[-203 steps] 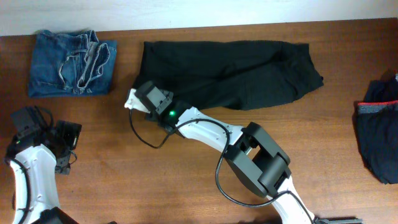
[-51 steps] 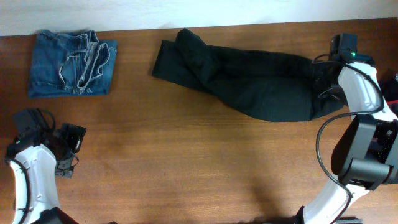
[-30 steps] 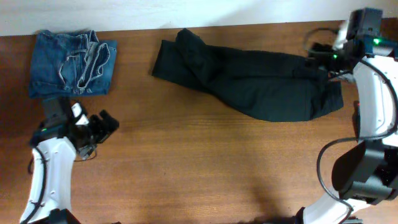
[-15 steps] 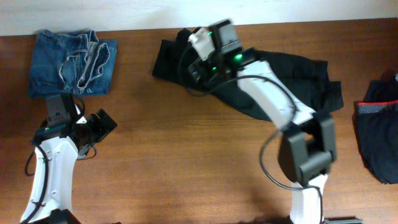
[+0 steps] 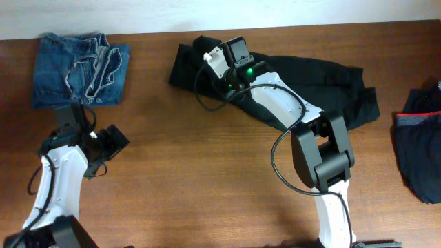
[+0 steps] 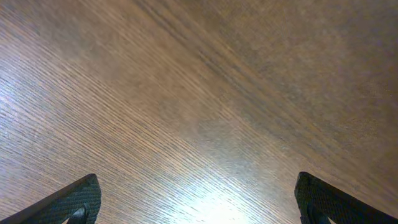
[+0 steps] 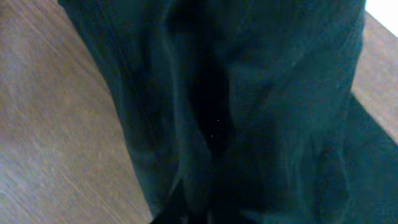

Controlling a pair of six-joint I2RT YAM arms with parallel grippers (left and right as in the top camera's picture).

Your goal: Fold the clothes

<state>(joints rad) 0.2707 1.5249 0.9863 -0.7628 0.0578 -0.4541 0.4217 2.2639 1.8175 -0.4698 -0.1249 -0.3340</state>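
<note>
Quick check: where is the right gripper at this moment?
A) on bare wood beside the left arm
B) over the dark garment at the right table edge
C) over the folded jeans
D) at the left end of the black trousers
D: seen from overhead, the right gripper is down at the left end of the black trousers, and black fabric fills its wrist view.
</note>
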